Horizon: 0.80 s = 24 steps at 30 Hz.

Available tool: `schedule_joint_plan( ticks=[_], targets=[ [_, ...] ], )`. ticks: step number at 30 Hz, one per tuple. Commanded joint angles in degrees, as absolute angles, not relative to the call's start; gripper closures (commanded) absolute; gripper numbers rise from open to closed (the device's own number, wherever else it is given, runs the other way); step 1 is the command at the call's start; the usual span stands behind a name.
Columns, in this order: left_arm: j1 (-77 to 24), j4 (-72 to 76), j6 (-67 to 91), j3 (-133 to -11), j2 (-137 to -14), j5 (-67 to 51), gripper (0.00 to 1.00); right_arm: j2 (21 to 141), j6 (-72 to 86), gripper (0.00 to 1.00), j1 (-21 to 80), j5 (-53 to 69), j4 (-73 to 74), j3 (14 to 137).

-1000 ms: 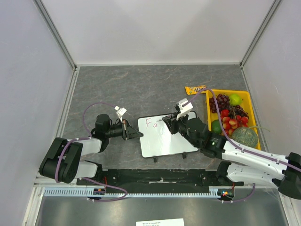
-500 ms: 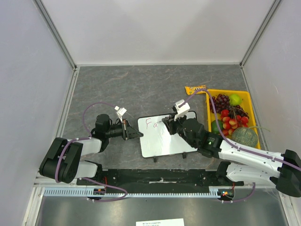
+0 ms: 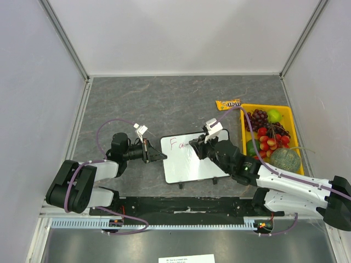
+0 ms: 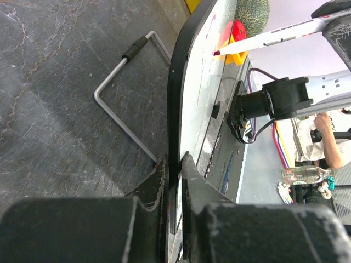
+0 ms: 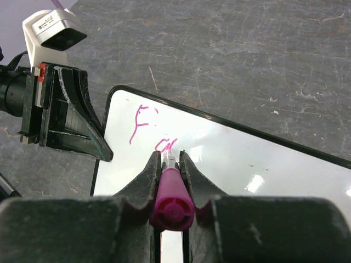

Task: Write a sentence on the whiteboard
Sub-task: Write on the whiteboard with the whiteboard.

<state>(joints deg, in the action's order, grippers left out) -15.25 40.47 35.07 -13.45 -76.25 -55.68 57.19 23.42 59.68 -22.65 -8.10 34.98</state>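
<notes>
Steadily now, with right jaws gripping the marker [image 5: 171, 205] and left jaws clamped on the whiteboard [image 3: 192, 164] edge, press lightly, continuing the sentence [image 5: 163, 145] along the whiteboard's top edge

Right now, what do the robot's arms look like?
The left arm and right arm have white links and chunky black joints. A purple cable loops along each. Each wrist carries a small white camera box, and each ends in two black fingers.
</notes>
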Motion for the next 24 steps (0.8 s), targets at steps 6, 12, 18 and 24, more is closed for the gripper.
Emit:
schedule_joint_plan(
  ticks=[6,12,18,24],
  targets=[
    [-15.6,38.6,31.5,-14.1,-76.8,-52.0,0.98,55.5,24.0,1.00,59.4,-22.7,-5.5,33.3],
    [-15.6,38.4,31.5,-14.2,-77.1,-52.1,0.98,54.8,24.2,1.00,59.4,-21.0,-6.4,35.6],
    [-15.6,38.4,31.6,-14.2,-77.1,-52.0,0.98,53.5,24.2,1.00,59.4,-21.4,-8.8,37.9],
    [-15.6,38.5,31.5,-14.2,-77.1,-52.1,0.98,54.2,22.8,1.00,59.2,-23.9,-10.8,39.3]
  ],
)
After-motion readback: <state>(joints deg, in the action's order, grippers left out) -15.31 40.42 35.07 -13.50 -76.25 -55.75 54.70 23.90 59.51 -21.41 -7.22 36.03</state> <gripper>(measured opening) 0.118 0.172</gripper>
